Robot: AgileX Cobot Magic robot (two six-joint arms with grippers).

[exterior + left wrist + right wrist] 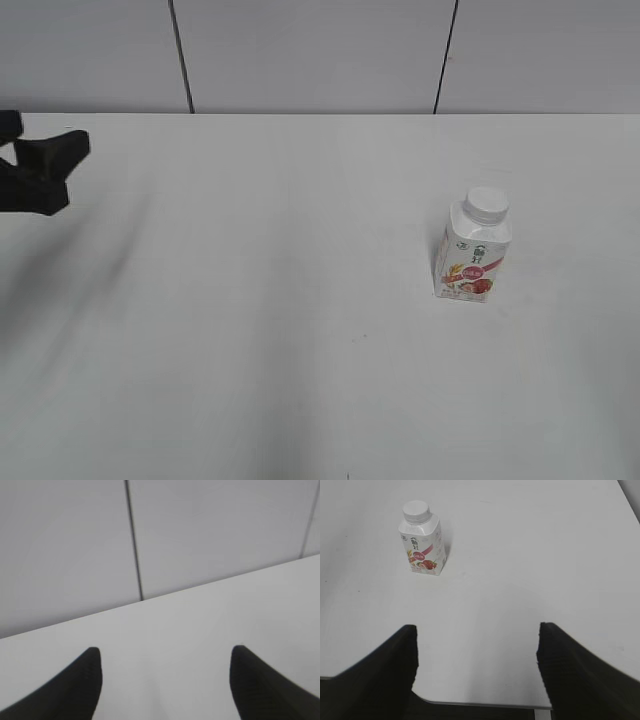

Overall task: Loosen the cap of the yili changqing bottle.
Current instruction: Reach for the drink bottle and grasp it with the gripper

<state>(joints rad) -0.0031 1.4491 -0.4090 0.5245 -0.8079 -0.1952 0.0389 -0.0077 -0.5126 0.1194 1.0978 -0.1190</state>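
The cap (486, 204) sat screwed on the neck of the yili changqing bottle (473, 259), a white ribbed disc narrower than the body beneath it. The bottle stood upright on the white surface (300, 300), its pink-red fruit label on the lower half facing the exterior camera. Nothing touched it.

From the right end effector (476, 652), the bottle (421, 545) lay well ahead and off to the left, with the cap (416, 511) plainly in sight on top. That end effector was released, its two dark fingers (395, 665) spread wide with bare surface between them, and it hung over the near edge of the surface, well apart from the bottle.

The left end effector (165, 680) was released too, its fingers (75, 690) standing far apart. Ahead of it lay only the surface and the grey panelled wall (200, 530) behind; the bottle did not show in its view. In the exterior view it (35, 170) hovered at the far left edge, the bottle far off to its right.
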